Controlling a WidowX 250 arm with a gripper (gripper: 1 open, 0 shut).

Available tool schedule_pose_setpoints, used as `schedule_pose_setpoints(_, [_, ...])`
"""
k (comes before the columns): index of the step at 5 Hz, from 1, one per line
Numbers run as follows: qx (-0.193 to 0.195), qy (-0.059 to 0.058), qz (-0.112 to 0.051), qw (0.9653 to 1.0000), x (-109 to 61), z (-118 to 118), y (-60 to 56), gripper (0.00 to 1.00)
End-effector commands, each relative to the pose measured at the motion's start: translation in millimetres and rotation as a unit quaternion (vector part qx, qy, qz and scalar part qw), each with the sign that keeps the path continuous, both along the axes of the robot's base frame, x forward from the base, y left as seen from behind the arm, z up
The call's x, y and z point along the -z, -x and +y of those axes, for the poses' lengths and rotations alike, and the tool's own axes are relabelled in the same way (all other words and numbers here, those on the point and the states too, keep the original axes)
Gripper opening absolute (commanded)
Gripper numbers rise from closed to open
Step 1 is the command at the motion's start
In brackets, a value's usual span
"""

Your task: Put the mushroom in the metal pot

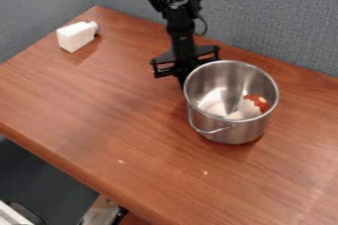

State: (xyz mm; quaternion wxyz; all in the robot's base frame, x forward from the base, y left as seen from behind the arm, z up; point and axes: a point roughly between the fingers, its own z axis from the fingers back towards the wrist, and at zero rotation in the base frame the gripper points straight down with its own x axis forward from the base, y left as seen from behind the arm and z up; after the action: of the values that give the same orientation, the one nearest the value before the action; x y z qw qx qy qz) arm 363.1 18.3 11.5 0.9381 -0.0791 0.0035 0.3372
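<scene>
The metal pot [232,128] stands upright on the right part of the wooden table, its loop handle facing the front. Inside it lies the mushroom [255,103], cream stem and orange-red cap, against the right inner wall. My gripper [181,72] hangs from the black arm just outside the pot's back-left rim. Its fingers are drawn together, shut on nothing, low over the table and close to the pot's wall.
A white rectangular block [77,37] lies at the back left corner of the table [106,101]. The table's front edge runs diagonally from left to lower right, with a drop to the floor beyond. A grey wall stands behind.
</scene>
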Motion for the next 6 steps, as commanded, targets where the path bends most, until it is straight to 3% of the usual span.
schedule_pose_setpoints(1, [-0.015,-0.015,-0.015,0.9997,-16.9,0,-1.5,1.0])
schedule_pose_setpoints(2, [-0.028,-0.032,-0.015,0.999,-21.6,5,1.9,0.0])
schedule_pose_setpoints(3, [-0.018,-0.028,-0.009,0.9994,-27.2,7,7.0,1.0])
schedule_pose_setpoints(4, [-0.019,-0.032,-0.004,0.9993,-46.3,3,1.5,0.0])
schedule_pose_setpoints(5, [-0.024,-0.044,-0.004,0.9988,-81.1,-2,-7.2,0.0])
schedule_pose_setpoints(6, [0.018,-0.039,-0.039,0.9983,-123.1,-19,-10.3,1.0])
